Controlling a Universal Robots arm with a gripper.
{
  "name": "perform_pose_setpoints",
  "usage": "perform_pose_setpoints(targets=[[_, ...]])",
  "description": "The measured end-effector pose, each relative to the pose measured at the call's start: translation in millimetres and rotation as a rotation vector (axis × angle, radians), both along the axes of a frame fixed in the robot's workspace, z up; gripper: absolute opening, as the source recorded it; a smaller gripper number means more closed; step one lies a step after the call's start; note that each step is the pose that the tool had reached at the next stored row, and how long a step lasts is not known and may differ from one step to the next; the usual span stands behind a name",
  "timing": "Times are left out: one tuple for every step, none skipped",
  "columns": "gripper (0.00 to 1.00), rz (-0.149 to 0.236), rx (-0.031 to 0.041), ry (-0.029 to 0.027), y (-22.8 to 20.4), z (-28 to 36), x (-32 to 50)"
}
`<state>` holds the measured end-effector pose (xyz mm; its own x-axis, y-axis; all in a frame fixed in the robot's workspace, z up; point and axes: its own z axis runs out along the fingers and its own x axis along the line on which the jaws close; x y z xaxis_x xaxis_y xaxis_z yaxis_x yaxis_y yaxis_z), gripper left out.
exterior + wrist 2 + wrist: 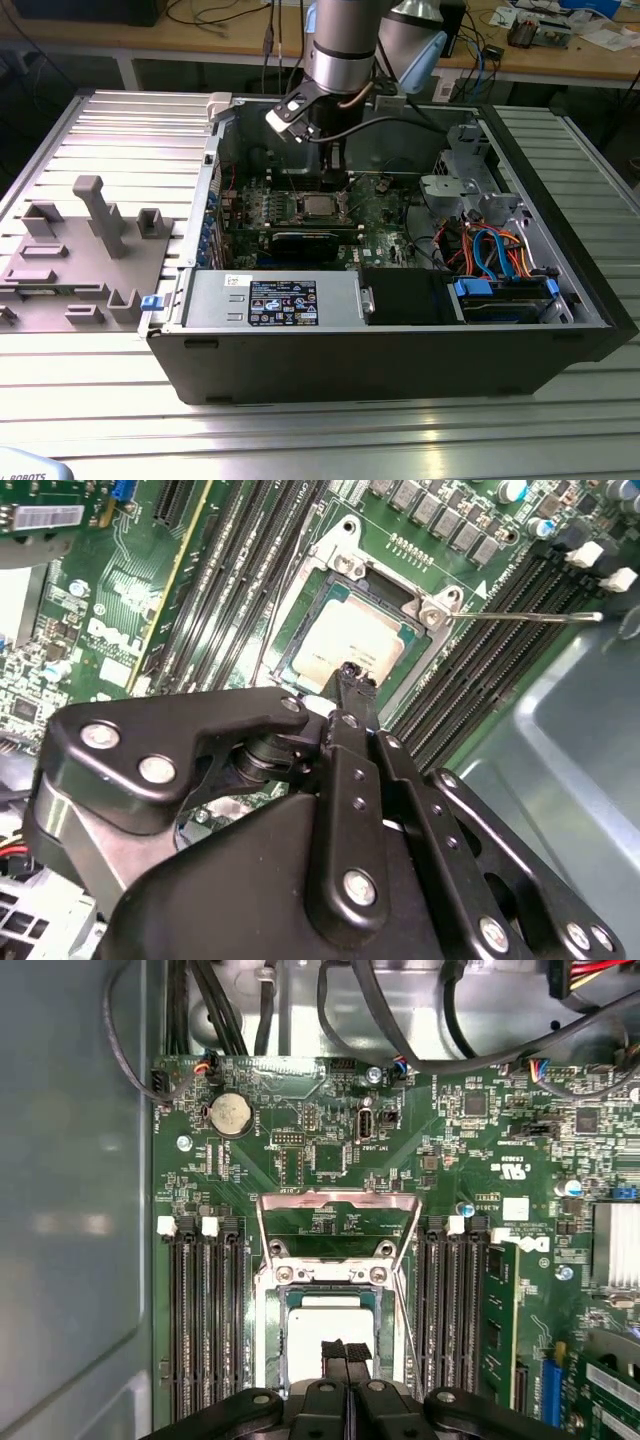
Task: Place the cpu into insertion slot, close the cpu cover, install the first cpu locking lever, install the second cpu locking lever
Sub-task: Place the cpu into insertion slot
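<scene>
On the exterior view's left, a grey fixture sits on the ribbed metal desk, well apart from the work. To its right stands the open computer case, with the motherboard lying flat inside.

The cpu is seated in its socket near the board's middle. The cpu cover appears raised on its hinge, with the chip's metal top lying uncovered. A thin locking lever stands free of the socket, its long axis running out across the memory slots. It is judged unlatched.

The arm reaches down into the case, and the end effector hangs directly above the cpu, fingers pressed together and carrying nothing. In both wrist views the tips sit over the chip's edge nearest the wrist; contact cannot be confirmed. The free lever lies to one side of the tips, near but apart.

On the exterior view's right, blue and orange cables lie away from the arm.
</scene>
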<state>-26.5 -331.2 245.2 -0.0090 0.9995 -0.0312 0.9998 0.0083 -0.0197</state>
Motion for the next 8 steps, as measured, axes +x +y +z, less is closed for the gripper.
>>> perform_pose_setpoints(targets=[[0.11,0.0,-0.0001,0.0,0.0,1.7,0.0],[0.11,0.0,0.0,-0.0001,0.0,3.4,0.0],[0.11,0.0,0.0,0.0,0.0,5.5,0.0],[0.11,0.0,0.0,0.0,0.0,7.9,0.0],[0.11,0.0,0.0,-0.0001,0.0,9.7,0.0],[0.11,0.0,-0.0001,0.0,0.0,11.5,0.0],[0.11,0.0,0.0,0.0,0.0,13.3,0.0],[0.11,0.0,-0.0001,0.0,0.0,15.9,0.0]])
